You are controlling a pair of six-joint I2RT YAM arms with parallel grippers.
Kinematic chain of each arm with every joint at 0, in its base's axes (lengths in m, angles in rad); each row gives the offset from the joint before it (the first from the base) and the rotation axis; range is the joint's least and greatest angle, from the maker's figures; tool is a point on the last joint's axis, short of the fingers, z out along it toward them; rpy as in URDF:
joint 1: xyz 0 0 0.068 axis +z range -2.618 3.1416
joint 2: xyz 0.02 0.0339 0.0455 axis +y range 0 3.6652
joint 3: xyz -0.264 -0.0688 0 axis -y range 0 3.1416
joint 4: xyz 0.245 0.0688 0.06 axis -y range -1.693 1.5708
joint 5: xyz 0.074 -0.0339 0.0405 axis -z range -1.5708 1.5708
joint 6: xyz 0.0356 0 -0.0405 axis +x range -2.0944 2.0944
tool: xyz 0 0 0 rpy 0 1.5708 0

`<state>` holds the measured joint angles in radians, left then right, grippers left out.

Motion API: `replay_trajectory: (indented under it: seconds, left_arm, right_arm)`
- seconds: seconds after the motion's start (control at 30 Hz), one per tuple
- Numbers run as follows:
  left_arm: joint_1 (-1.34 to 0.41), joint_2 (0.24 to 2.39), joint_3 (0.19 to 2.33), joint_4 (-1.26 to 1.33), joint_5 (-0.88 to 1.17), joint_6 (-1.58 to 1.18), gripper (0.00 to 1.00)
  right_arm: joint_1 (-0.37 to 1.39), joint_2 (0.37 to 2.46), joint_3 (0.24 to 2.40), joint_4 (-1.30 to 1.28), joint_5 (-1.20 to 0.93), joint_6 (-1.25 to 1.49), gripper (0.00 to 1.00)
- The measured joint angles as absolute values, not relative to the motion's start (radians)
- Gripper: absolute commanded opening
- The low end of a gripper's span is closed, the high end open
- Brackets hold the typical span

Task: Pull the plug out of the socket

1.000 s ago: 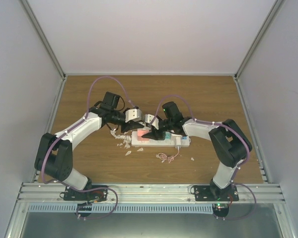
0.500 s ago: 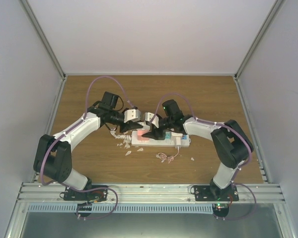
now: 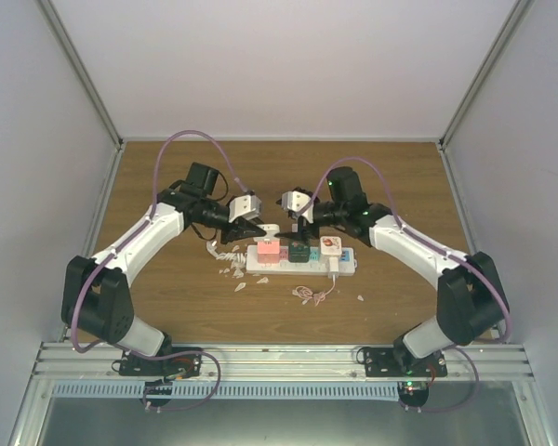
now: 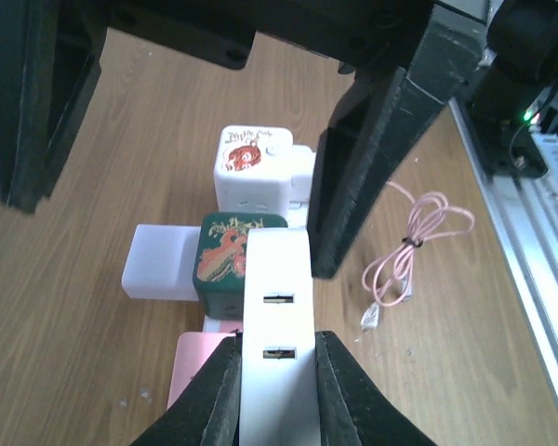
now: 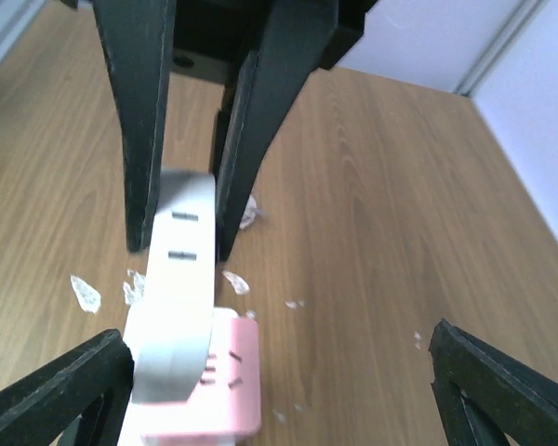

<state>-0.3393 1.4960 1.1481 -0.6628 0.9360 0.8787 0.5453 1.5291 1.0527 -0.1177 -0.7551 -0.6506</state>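
Observation:
The socket [image 3: 346, 266] is a white power strip lying across the middle of the table. A dark green plug [image 3: 299, 250] [image 4: 225, 255] and a white plug with a red drawing [image 3: 331, 244] [image 4: 251, 165] stand on it. My left gripper [image 3: 258, 229] [image 4: 277, 358] is shut on a white plug with two slots [image 4: 279, 279] [image 5: 174, 279]. That plug hangs over the strip's pink adapter cube [image 3: 268, 248] [image 5: 231, 381], whose slots show. My right gripper [image 3: 298, 217] [image 5: 279, 390] is open wide and empty, raised behind the strip and facing the left one.
A coiled pink cable [image 3: 312, 295] [image 4: 414, 246] lies on the wood just in front of the strip. White scraps [image 3: 231, 269] [image 5: 84, 293] are scattered at the strip's left end. Grey walls enclose the table, and a metal rail [image 3: 279, 358] runs along its near edge.
My right gripper has opened, lifted off the strip and drawn back to the right. The left gripper has stayed shut on the white plug and shifted slightly back and up.

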Motion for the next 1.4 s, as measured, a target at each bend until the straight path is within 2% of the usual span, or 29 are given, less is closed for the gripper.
replay_trajectory:
  seconds: [0.13,0.33,0.6,0.8,1.13,1.4]
  left_arm:
    - [-0.338,1.495,1.190,-0.694,0.964,0.811,0.03]
    - [-0.331,1.493,1.261,-0.737,1.058,0.678,0.03]
    - [-0.320,1.489,1.274,-0.744,1.235,0.489,0.00]
    - [-0.318,1.459,1.235,-0.657,1.362,0.309,0.00]
    - [-0.292,1.414,1.101,-0.371,1.470,-0.086,0.00]
    - [-0.263,1.409,1.061,-0.213,1.472,-0.328,0.00]
  right_arm:
    - [0.516,1.471,1.073,-0.205,-0.717,-0.714,0.88]
    - [0.503,1.420,1.214,-0.374,-0.604,-0.836,0.86]
    - [0.503,1.348,1.330,-0.569,-0.471,-0.997,0.81]
    - [0.518,1.299,1.359,-0.638,-0.399,-1.097,0.83]
    - [0.688,1.148,1.341,-0.540,-0.340,-1.139,0.82]
    - [0.883,1.155,1.315,-0.480,-0.249,-1.104,0.78]
